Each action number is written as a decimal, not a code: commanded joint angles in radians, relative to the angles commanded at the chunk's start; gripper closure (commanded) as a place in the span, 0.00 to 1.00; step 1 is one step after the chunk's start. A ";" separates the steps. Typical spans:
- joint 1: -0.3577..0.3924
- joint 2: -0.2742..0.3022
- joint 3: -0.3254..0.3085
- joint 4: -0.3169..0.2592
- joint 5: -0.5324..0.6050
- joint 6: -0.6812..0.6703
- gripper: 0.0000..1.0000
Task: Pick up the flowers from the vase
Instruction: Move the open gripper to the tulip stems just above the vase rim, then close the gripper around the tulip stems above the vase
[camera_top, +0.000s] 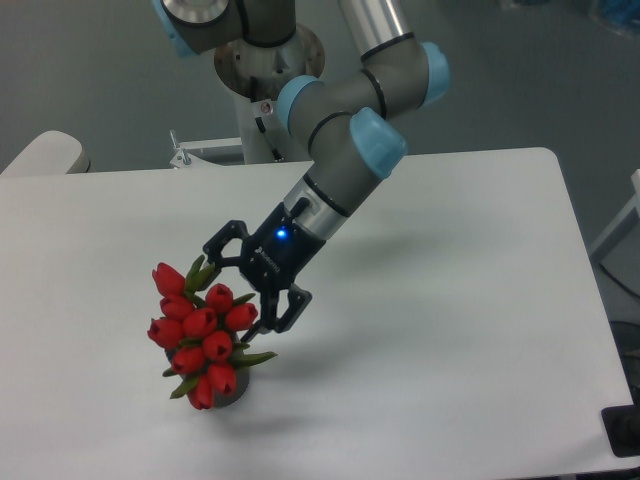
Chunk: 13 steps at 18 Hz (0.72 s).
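My gripper (238, 292) is spread wide at the red tulips (203, 335), gripping nothing; they sit in the grey vase (232, 392) near the table's (480, 300) front edge, unlifted

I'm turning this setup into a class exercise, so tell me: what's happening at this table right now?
A single robot arm is reaching for a bunch of red tulips, the flowers, which stand in a small dark vase on the white table. Its gripper is open, with its fingers spread at the upper right edge of the bunch. Nothing is gripped yet, and the flowers sit in the vase.
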 joint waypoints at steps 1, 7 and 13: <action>-0.002 -0.006 0.005 0.002 0.002 -0.008 0.00; -0.026 -0.049 0.060 0.002 0.000 -0.061 0.00; -0.035 -0.055 0.069 0.017 0.002 -0.065 0.03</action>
